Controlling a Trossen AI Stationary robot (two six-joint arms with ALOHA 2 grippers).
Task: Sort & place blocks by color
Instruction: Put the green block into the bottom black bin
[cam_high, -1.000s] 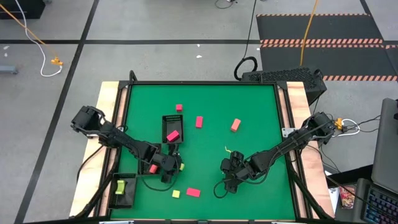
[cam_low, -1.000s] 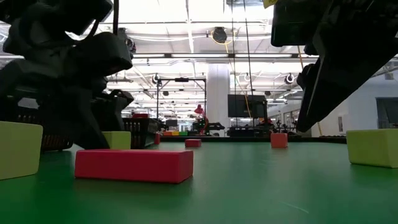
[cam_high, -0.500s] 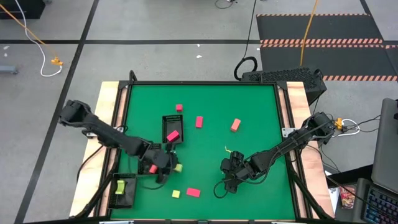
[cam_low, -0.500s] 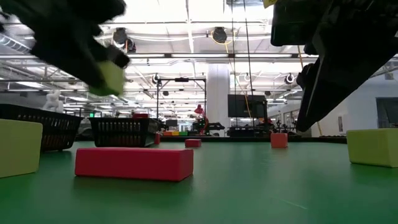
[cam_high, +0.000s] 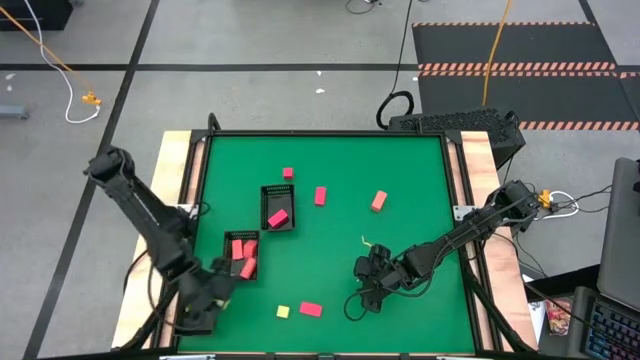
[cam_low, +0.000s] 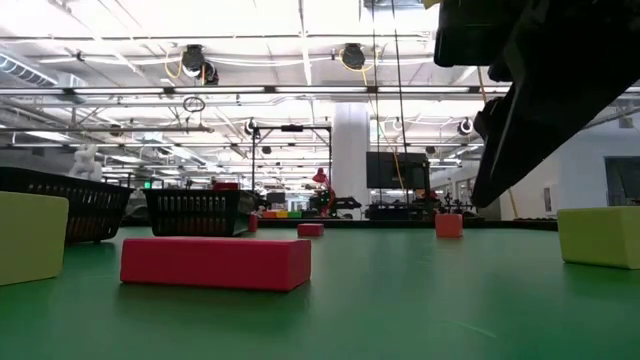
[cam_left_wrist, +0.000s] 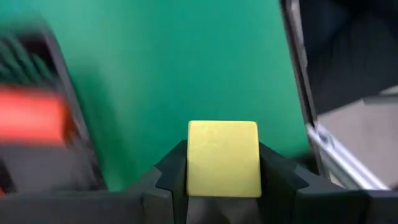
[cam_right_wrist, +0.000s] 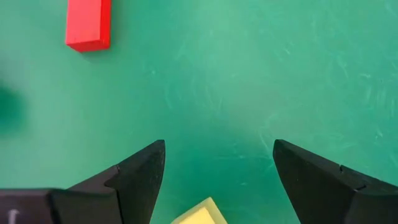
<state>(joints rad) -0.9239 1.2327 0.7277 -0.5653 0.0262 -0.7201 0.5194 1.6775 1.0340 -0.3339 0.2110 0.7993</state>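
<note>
One yellow block (cam_left_wrist: 223, 158) sat clamped in the left gripper (cam_high: 205, 312) at 7 o'clock, awaiting release into a tray; the right gripper (cam_right_wrist: 214, 180) hovered with jaws apart.

Two arms (cam_high: 150, 215), three mesh trays (cam_high: 277, 189) seen from above, four magenta-red blocks (cam_high: 320, 195), three yellow blocks (cam_high: 283, 311), about three salmon blocks (cam_high: 379, 201)

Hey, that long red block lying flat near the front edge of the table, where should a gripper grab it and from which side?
Grip the red block across its narrow width, at the middle of its length, coming straight down from above. It lies flat on the green table with both long sides bare. The small yellow cube sits off one short end, so closing across the width likely avoids it.
</note>
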